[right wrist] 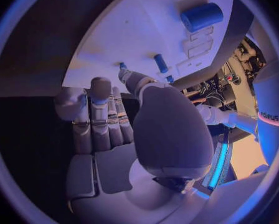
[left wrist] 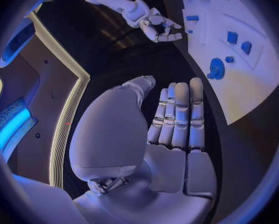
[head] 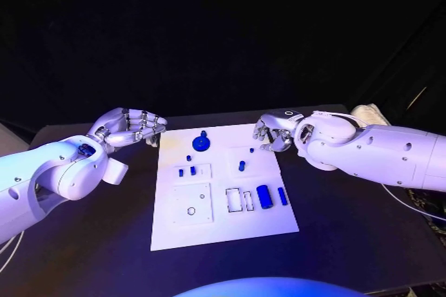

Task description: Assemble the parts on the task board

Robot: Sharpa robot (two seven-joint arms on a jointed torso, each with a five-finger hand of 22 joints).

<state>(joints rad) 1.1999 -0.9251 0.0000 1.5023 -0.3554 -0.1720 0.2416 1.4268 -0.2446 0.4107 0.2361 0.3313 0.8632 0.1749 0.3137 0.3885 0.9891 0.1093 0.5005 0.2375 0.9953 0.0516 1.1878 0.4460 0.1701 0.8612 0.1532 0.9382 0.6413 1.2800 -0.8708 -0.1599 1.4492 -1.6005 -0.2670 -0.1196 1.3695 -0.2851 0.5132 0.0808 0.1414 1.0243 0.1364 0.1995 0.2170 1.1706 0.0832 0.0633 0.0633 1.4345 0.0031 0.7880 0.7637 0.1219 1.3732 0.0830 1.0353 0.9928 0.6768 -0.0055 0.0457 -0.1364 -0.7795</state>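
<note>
The white task board (head: 223,223) lies in the middle of the black table. On it are a round blue part (head: 202,142) near the far edge, several small blue pegs (head: 187,171), a taller peg (head: 241,166) and a blue cylinder (head: 265,196). My left hand (head: 130,126) hovers off the board's far left corner with its fingers side by side (left wrist: 177,119), holding nothing. My right hand (head: 275,133) hangs over the far right corner with its fingers partly curled (right wrist: 105,114). Its thumb tip is close to a small blue peg (right wrist: 122,65), and nothing shows between the fingers.
Recessed slots (head: 239,199) and a square plate with holes (head: 191,203) mark the board's near half. A pale cloth (head: 372,111) lies at the table's far right. Bare black table (head: 93,245) surrounds the board on both sides.
</note>
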